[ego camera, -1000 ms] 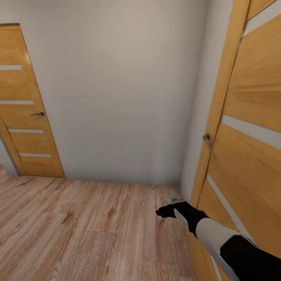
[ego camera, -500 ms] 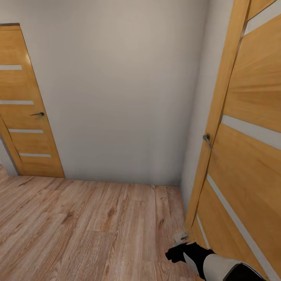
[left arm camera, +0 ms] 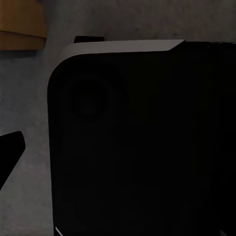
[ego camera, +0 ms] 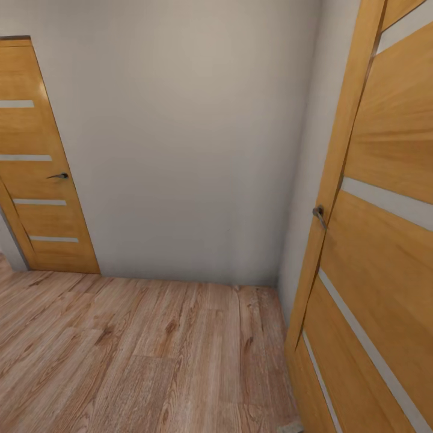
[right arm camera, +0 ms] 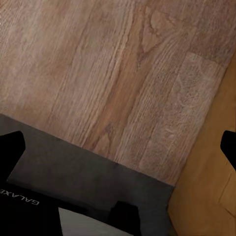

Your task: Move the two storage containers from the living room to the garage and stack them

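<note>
The two storage containers are out of view. The head view looks into a hallway corner with light wood plank flooring [ego camera: 150,355]. My right gripper [right arm camera: 118,145] hangs open over those planks, with one dark fingertip [right arm camera: 11,147] at each side of its wrist view and nothing between them. My left gripper [left arm camera: 118,147] points at my own dark body [left arm camera: 142,137]. One of its fingertips [left arm camera: 10,150] stands far out at the frame's edge, and the other is lost against the black.
A shut wooden door [ego camera: 36,180] with a lever handle stands at the far left. A second wooden door [ego camera: 373,240] stands close on the right, its handle [ego camera: 319,213] near the white wall [ego camera: 192,150]. A grey floor meets the planks beside that door's foot.
My right arm has drawn back and down, out of the head view. The doors, wall and floor have not shifted.
</note>
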